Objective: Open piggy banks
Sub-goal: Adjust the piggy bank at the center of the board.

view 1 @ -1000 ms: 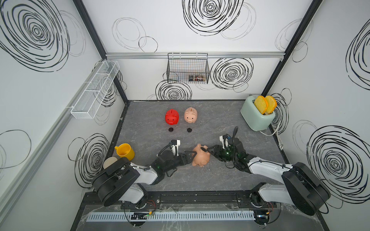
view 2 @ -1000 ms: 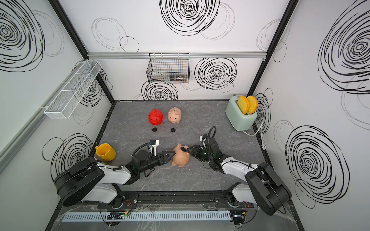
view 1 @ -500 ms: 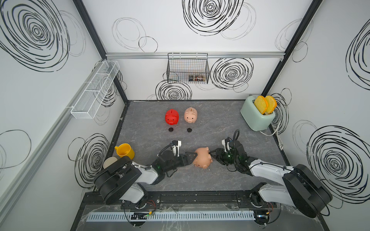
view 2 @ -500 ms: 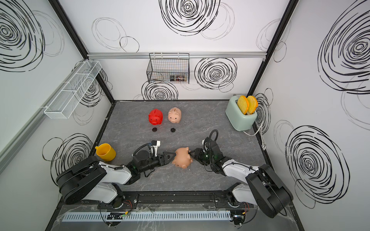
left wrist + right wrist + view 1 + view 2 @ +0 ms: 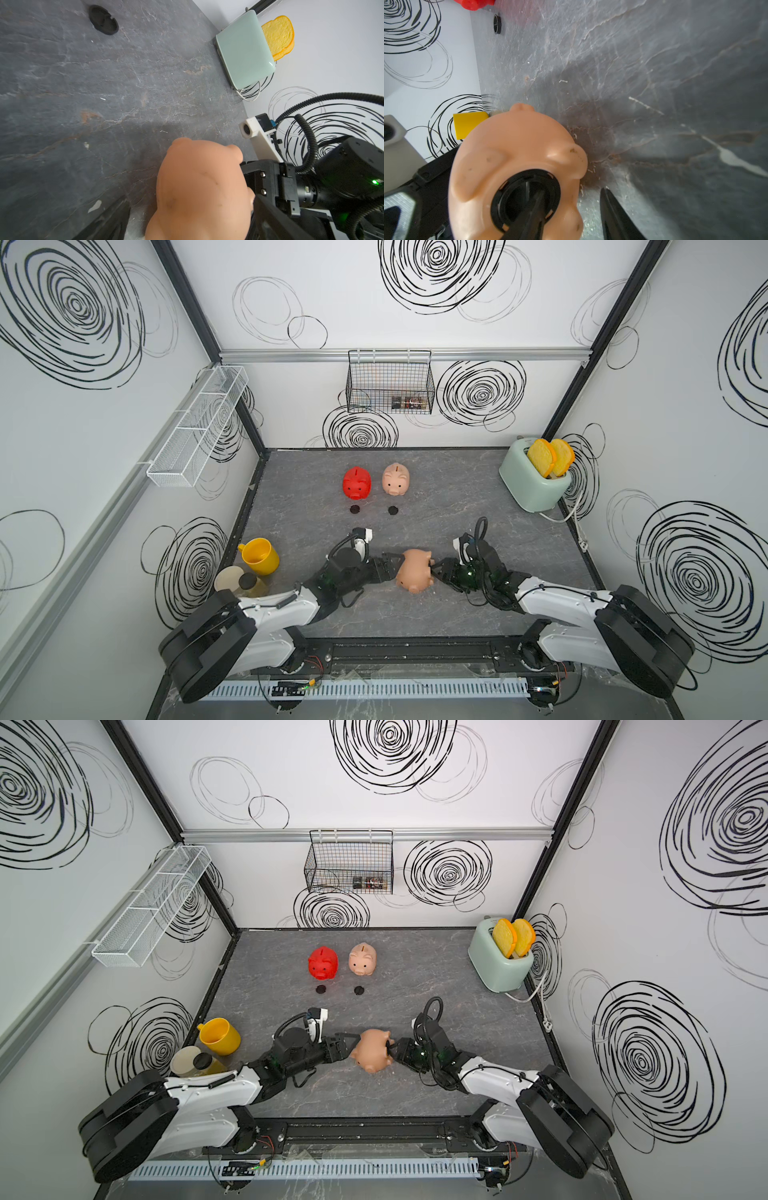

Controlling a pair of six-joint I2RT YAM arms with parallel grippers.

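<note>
The peach-tan piggy bank (image 5: 413,572) (image 5: 373,1052) lies on its side at the front middle. Its black belly plug (image 5: 525,199) faces my right gripper (image 5: 573,191), which is open. One right finger (image 5: 533,212) pokes into the plug's recess and the other stands off beside the pig. My left gripper (image 5: 392,567) (image 5: 192,199) is open wide round the pig's rear. One of its fingers lies against the pig, and table shows between the other and the pig. The red (image 5: 356,484) and pale pink (image 5: 395,480) piggy banks stand upright at the back, each with a loose black plug (image 5: 354,509) (image 5: 392,510) in front of it.
A mint toaster (image 5: 534,485) with two bread slices stands at the back right, its cord trailing along the right wall. A yellow mug (image 5: 258,556) and a black-lidded jar (image 5: 245,583) sit at the front left. A wire basket (image 5: 390,383) hangs on the back wall.
The peach-tan piggy bank has turned and shifted slightly toward the front, both grippers moving with it. The right gripper's jaws have narrowed a little.
</note>
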